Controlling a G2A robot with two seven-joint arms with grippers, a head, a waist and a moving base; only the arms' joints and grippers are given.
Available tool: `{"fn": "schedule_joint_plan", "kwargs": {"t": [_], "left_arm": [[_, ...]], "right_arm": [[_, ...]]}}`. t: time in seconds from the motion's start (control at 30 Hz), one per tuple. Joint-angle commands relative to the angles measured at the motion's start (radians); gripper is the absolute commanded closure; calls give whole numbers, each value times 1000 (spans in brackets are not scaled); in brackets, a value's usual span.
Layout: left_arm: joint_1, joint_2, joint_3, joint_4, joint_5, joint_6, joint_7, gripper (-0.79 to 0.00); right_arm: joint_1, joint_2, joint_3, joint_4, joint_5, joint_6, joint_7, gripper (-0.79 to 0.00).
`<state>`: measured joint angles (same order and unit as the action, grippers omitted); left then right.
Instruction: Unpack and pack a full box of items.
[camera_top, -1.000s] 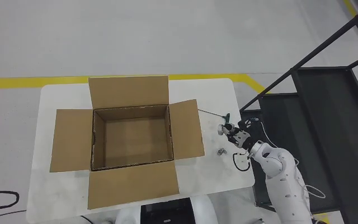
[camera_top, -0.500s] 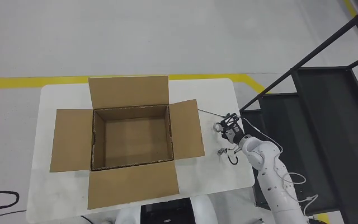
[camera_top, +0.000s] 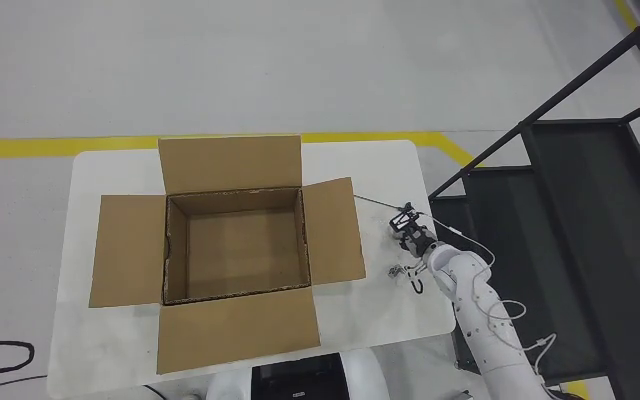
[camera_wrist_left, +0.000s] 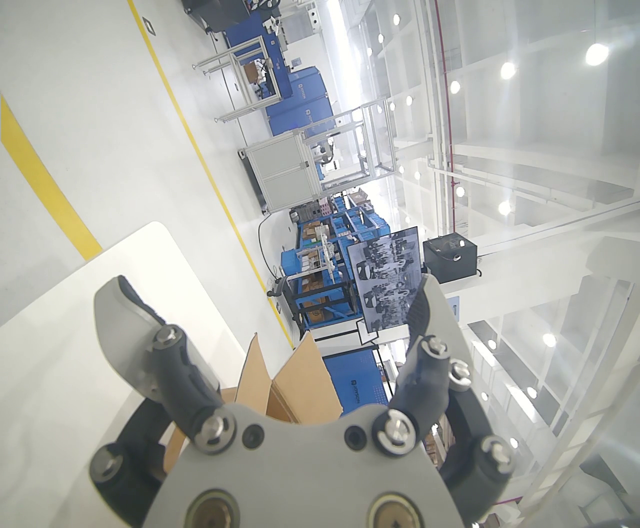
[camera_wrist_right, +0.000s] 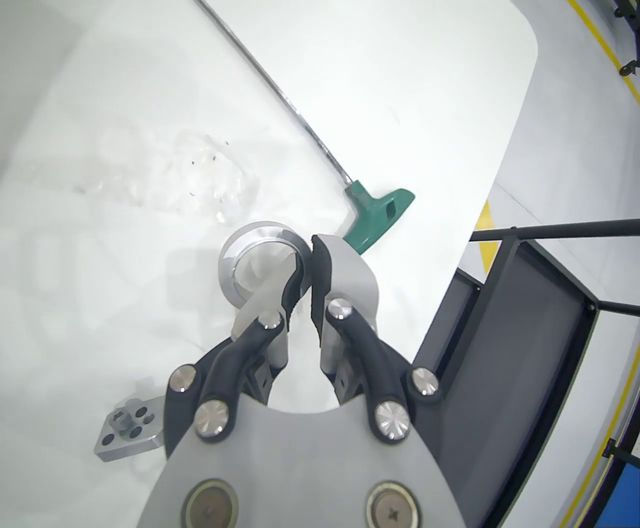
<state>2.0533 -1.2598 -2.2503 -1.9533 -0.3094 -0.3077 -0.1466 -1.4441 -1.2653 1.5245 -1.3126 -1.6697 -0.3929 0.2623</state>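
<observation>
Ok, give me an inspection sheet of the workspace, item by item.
Surface: white table, box in the middle.
Job's things: box open, nothing inside; ring gripped; hex key and block lying on the table near it.
Clutter: clear bag by the ring.
Grippers: right gripper shut on the ring's rim; left gripper open, holding nothing.
Cables: black cable on the floor.
Surroundings: dark rack beside the table; yellow floor line.

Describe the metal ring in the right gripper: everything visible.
The metal ring is a short, shiny silver band, open through its middle. The right gripper pinches its wall, one finger inside, one outside. It sits over the white table, close to the green tool handle; whether it rests there is unclear.
</observation>
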Motion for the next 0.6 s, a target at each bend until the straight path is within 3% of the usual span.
{"fn": "schedule_joint_plan", "kwargs": {"t": [0.0, 0.23, 0.27, 0.33, 0.57], "left_arm": [[0, 0, 0, 0, 0, 0, 0, -785], [0, 0, 0, 0, 0, 0, 0, -785], [0, 0, 0, 0, 0, 0, 0, -785], [0, 0, 0, 0, 0, 0, 0, -785], [0, 0, 0, 0, 0, 0, 0, -785]], "right_arm": [[-1, 2, -6, -1, -11, -12, 4, 0], [-25, 12, -2, -44, -30, -45, 18, -12], [-28, 13, -1, -50, -34, -44, 24, -219], [-35, 15, 0, -64, -35, -41, 32, -785], [-64, 21, 1, -109, -49, -44, 61, -785]]}}
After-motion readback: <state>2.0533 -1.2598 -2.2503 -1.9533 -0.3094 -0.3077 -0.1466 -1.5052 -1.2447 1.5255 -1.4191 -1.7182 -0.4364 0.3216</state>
